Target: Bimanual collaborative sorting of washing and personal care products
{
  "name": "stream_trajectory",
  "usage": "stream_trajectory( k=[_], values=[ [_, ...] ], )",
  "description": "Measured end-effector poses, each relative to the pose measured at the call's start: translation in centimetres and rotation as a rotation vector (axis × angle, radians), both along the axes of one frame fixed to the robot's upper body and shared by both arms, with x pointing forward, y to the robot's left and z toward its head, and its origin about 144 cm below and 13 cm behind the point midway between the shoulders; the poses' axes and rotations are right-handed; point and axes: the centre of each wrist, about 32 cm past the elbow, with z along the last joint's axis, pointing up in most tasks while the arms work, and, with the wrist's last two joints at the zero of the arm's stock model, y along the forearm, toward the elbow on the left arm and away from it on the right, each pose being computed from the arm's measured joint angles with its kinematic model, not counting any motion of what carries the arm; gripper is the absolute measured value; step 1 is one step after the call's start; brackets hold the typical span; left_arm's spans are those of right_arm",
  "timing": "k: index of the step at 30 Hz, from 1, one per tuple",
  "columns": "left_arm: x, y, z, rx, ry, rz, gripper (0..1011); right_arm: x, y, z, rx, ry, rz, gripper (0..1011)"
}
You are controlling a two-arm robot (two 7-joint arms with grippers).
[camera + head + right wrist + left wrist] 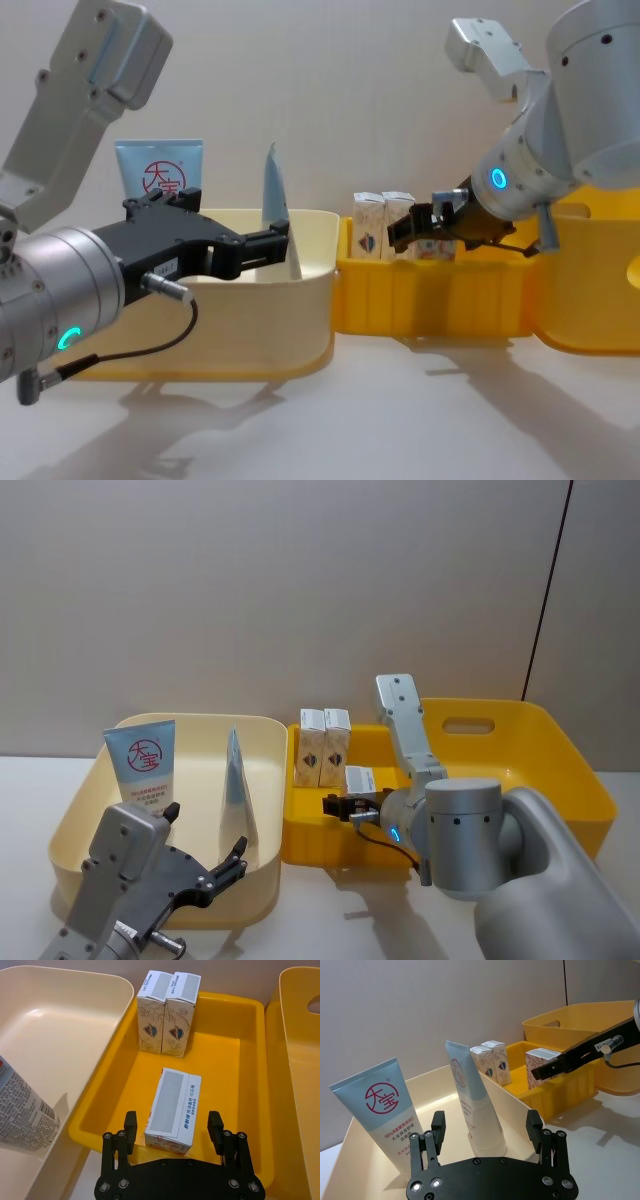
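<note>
Grey wall. Right gripper's (172,1119) fingers open astride carton (175,1092) in yellow bin (240,1002): centre before closing. Left gripper (486,1121) open by cream bin (200,718).

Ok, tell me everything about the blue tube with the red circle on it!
The pale blue and white soft-plastic squeeze tube with the red circle logo stands in the cream plastic bin, near its far left corner, flat sealed end up, tilted slightly. Red characters fill the circle; red print covers the white lower part. Another pale blue squeeze tube stands apart beside it. The left hand hovers open before it, not touching.
</note>
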Motion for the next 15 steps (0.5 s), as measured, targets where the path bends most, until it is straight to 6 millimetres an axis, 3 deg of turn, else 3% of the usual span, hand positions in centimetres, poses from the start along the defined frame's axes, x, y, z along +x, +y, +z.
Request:
stream_trajectory(
  k=[7, 15],
  values=[
    [0.00, 0.00, 0.00, 0.000, 0.000, 0.000, 1003, 0.01, -0.01, -0.19, -0.001, 0.001, -0.001, 742],
    [0.00, 0.00, 0.00, 0.000, 0.000, 0.000, 1003, 0.02, -0.03, -0.30, -0.002, 0.002, -0.002, 476]
  ],
)
